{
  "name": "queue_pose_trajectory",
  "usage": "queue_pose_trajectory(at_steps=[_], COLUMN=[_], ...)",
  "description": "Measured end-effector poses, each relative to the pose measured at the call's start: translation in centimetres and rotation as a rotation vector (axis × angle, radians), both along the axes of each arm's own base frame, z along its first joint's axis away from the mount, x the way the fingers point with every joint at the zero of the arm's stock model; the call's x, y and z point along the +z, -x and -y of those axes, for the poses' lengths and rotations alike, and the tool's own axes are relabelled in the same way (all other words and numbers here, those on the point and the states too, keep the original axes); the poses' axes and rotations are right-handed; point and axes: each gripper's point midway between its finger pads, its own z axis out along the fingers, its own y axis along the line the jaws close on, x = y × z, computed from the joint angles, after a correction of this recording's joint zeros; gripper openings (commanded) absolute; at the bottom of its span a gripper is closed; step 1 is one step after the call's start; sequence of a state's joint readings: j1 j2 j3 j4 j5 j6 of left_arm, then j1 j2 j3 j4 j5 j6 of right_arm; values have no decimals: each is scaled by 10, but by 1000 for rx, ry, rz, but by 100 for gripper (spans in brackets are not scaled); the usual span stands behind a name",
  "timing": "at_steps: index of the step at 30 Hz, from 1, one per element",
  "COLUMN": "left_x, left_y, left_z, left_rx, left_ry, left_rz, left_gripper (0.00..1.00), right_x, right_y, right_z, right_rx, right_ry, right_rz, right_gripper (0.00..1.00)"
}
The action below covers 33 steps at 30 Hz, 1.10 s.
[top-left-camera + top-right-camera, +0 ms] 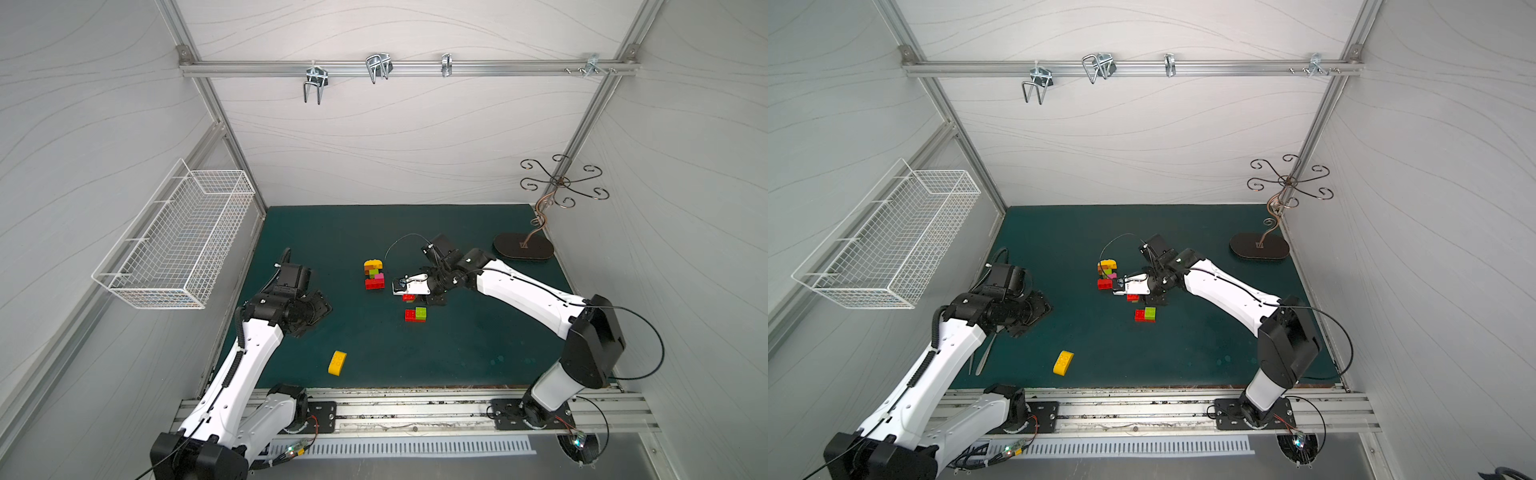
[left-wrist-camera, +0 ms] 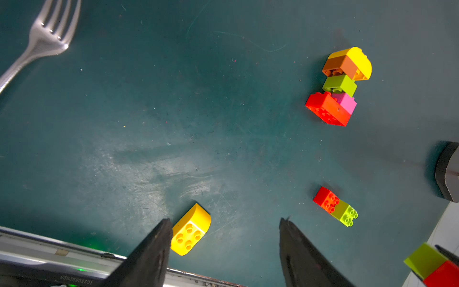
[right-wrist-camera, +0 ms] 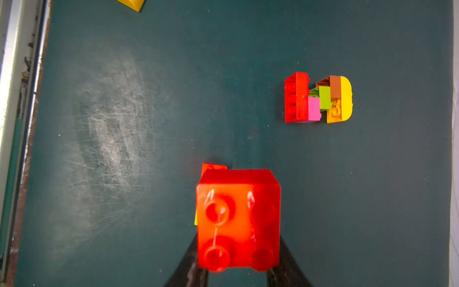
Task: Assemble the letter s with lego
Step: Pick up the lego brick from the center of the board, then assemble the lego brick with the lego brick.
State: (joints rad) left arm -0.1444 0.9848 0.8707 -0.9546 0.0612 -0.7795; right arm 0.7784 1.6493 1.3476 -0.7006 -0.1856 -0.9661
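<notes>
Studs top the red square brick (image 3: 238, 213) pinched by right claw (image 3: 238, 251); left claw (image 2: 225, 220) gapes empty.

A blurred red square studded plastic brick (image 3: 238, 218) hides the tips of the right gripper (image 3: 238, 263); a yellow plastic brick (image 3: 131, 3) is cut off at the edge.
</notes>
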Motion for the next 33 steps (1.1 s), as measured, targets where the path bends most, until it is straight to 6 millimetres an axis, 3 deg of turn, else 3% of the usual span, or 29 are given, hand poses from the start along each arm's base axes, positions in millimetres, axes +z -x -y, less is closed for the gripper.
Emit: queue_pose_trajectory(at_steps=[6,9,21,33], left_x=[-1,-1,-2,-2], left_y=[0,0,0,0], left_z=[1,1,1,1], left_rx=[-4,-5,-7,-7], left_ry=[2,1,0,0], left_rz=[0,0,-4,-4], left_gripper=[71,71,71,71], right_x=[-45,-58,-72,-78], right_y=[-2,-1,8,2], right_z=[3,4,12,18], right_rx=[-17,-39,-124,-180], right_ry=[77,92,107,100], right_rz=[-104,-149,-236,-257], right_gripper=[20,20,20,18])
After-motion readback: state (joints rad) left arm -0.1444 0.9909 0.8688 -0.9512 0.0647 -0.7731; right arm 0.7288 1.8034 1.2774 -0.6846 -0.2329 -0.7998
